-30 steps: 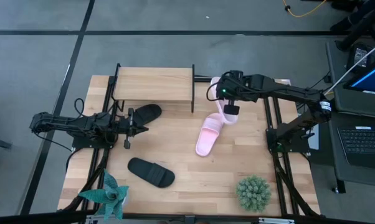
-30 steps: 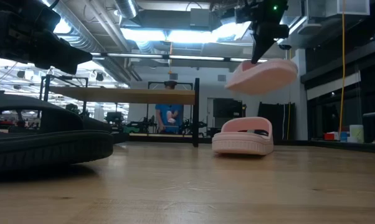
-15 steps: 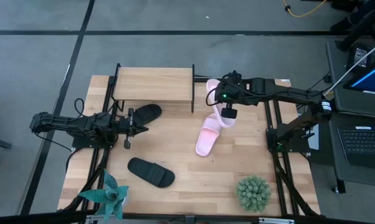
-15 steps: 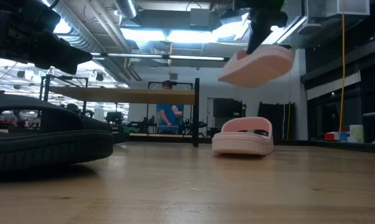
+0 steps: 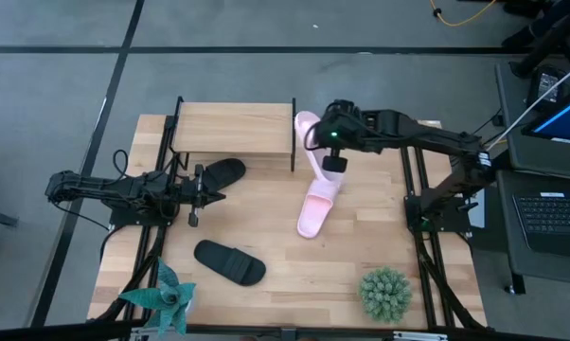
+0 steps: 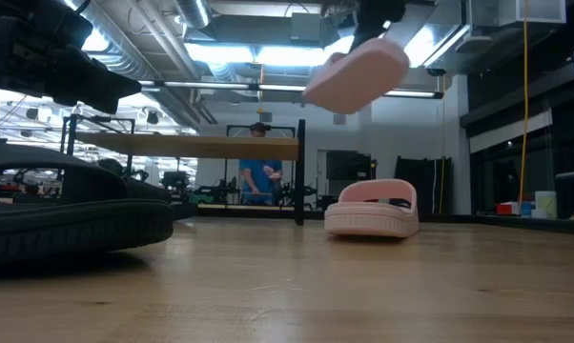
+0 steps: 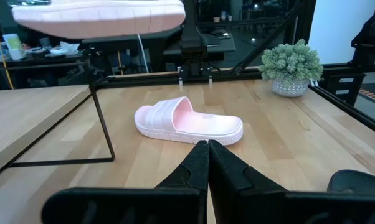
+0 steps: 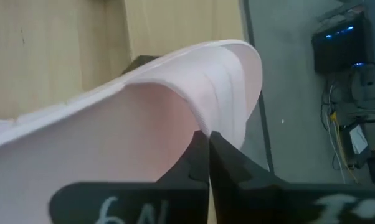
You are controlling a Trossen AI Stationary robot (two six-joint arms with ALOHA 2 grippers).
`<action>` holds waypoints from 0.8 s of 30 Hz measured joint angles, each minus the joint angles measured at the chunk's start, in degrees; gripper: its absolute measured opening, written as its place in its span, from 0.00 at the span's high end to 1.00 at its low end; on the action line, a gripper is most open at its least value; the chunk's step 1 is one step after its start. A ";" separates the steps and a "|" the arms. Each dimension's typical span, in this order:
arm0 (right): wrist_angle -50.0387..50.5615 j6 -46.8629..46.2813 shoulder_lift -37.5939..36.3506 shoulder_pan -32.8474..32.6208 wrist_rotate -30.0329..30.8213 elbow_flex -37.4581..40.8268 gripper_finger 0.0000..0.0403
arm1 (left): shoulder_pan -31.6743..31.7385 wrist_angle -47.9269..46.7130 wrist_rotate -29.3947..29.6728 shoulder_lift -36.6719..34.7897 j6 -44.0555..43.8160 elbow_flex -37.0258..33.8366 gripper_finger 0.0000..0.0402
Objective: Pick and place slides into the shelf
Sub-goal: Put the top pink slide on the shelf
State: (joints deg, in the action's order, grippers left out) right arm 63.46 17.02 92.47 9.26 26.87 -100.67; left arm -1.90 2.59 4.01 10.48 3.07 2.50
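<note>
Wooden table [image 5: 361, 237] from above: right gripper [image 5: 327, 142], clamped on a pink slide [image 5: 307, 133], hangs beside the empty shelf [image 5: 234, 127] at upper centre. Left gripper [image 5: 209, 196] rests closed, mid-left. Three slides remain: pink [image 5: 316, 205] centre, black [image 5: 219, 172], black [image 5: 230, 262] lower left.

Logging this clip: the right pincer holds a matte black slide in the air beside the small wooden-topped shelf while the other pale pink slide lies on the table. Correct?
Not quite: the slide held by the right pincer is the pale pink slide, not a black one, as the low view shows. It does hang beside the small wooden-topped shelf, and the other pale pink slide lies on the table.
</note>
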 joint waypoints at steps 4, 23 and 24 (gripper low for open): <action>2.59 2.29 6.62 0.54 -0.09 -8.35 1.00 | -0.01 -0.02 0.02 0.00 0.03 0.00 1.00; 10.11 5.44 25.63 4.88 -2.70 -33.24 1.00 | 0.01 -0.55 2.14 0.00 0.13 0.00 1.00; 9.69 5.55 25.71 4.93 -2.58 -33.24 1.00 | 0.00 -0.57 2.74 0.00 0.13 0.00 1.00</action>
State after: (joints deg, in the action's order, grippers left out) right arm 73.14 22.57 118.18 14.19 24.29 -133.91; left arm -1.90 2.02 6.75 10.48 3.20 2.50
